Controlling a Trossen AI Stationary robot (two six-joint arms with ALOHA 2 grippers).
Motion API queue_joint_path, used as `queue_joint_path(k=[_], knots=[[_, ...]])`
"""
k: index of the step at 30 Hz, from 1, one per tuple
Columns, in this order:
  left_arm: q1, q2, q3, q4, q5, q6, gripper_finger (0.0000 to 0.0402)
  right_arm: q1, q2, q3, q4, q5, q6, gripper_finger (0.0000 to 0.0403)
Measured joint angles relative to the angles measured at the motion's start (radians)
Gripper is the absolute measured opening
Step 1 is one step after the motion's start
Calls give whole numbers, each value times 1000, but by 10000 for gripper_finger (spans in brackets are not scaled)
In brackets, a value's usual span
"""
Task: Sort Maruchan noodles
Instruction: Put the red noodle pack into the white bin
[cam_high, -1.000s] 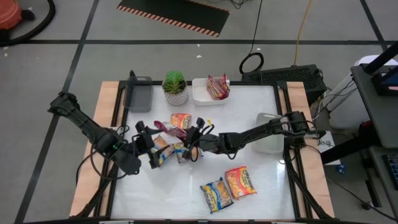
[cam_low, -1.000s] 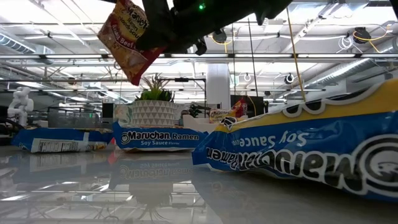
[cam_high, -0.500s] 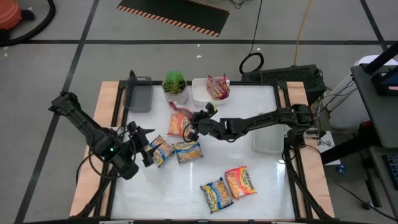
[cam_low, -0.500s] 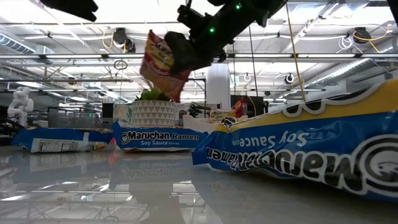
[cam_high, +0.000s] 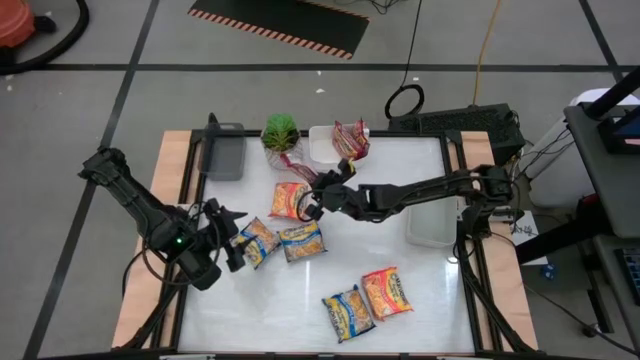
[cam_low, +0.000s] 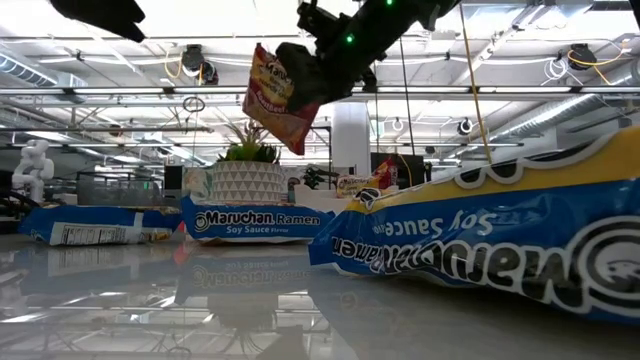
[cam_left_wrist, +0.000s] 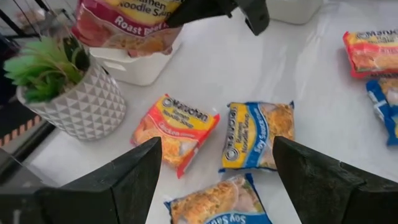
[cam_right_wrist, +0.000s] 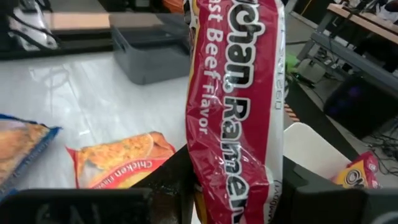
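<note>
My right gripper (cam_high: 316, 186) is shut on a red Roast Beef Maruchan packet (cam_right_wrist: 235, 106), held high in the air beside the potted plant (cam_high: 281, 132) and the white tray (cam_high: 322, 152). That tray holds another red packet (cam_high: 350, 138). My left gripper (cam_high: 228, 238) is open and hovers high near the table's left side, beside a blue packet (cam_high: 259, 241). On the table lie an orange Chicken packet (cam_left_wrist: 176, 130), a second blue packet (cam_left_wrist: 258, 135), and a blue one (cam_high: 346, 312) and a red-orange one (cam_high: 387, 292) toward the near edge. My right gripper pinches the red packet between its two fingers (cam_right_wrist: 171, 177) at the end nearest the wrist (cam_right_wrist: 231, 186), coming roughly level from the table's right. The packet (cam_low: 280, 95) is lifted clear and hangs tilted below and ahead of the fingers.
A grey tray (cam_high: 222, 153) sits at the far left corner, a second white tray (cam_high: 432, 222) on the right under my right arm. Wooden rails (cam_high: 172, 200) border the table. A large blue Soy Sauce packet (cam_low: 500, 235) fills the low view's right side.
My right gripper has carried the red packet away from my left gripper toward the far edge, ending near the plant and the white tray. My left gripper has drawn back a little toward the table's near left.
</note>
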Motion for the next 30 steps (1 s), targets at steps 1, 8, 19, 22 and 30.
queue_joint_path(k=[1,8,19,22,30], knots=[[0,0,0,0,11,0,312,-1,1,0,-6,0,0,115],[0,0,0,0,21,-1,312,-40,1,0,-42,103,10,115],[0,0,0,1,21,1,312,-185,1,0,-27,101,194,115],[0,0,0,1,20,10,312,-210,1,0,-22,100,202,115],[19,0,0,2,9,20,312,-262,11,0,18,-35,249,117]])
